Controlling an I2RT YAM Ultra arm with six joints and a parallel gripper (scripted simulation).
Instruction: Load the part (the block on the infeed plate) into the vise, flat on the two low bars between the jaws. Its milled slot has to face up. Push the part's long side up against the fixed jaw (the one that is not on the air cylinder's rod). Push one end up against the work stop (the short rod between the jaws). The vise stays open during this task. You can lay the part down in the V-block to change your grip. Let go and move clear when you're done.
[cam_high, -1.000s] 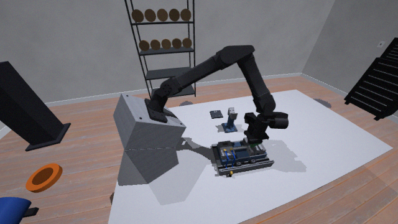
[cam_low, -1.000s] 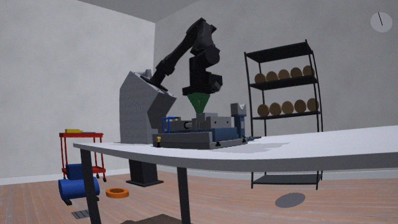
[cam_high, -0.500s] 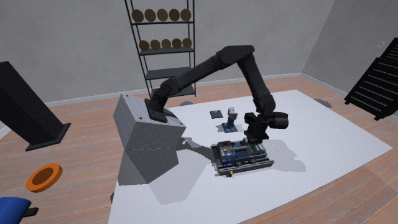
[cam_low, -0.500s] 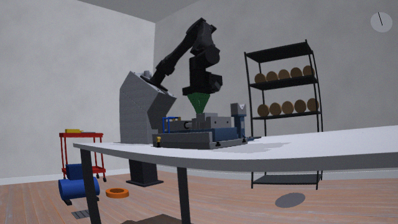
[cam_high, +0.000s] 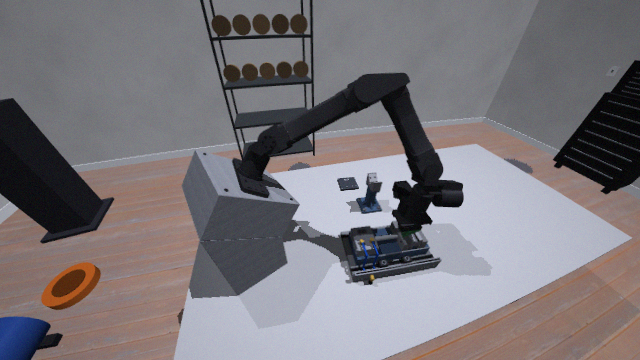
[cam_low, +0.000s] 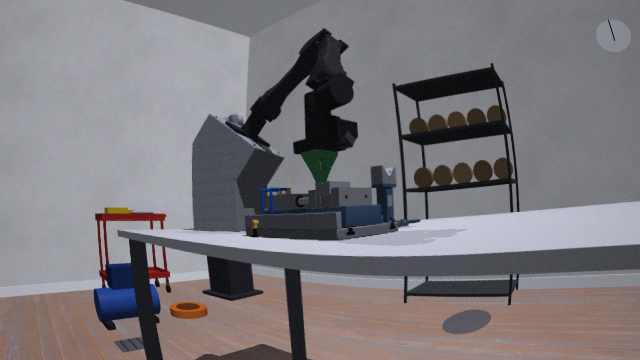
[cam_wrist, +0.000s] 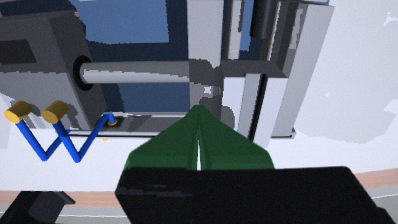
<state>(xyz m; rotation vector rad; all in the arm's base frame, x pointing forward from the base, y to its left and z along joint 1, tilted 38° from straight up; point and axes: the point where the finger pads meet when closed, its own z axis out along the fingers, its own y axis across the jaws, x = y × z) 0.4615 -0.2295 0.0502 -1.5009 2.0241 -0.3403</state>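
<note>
The vise (cam_high: 390, 250) sits on the table (cam_high: 500, 240), centre frame in the top view. The V-block (cam_high: 371, 192) stands just behind it, with the infeed plate (cam_high: 347, 183) to that block's left. The arm's pedestal (cam_high: 220, 200) occupies the table's left edge. A shelf rack (cam_high: 306, 50) stands behind, at upper centre.
</note>
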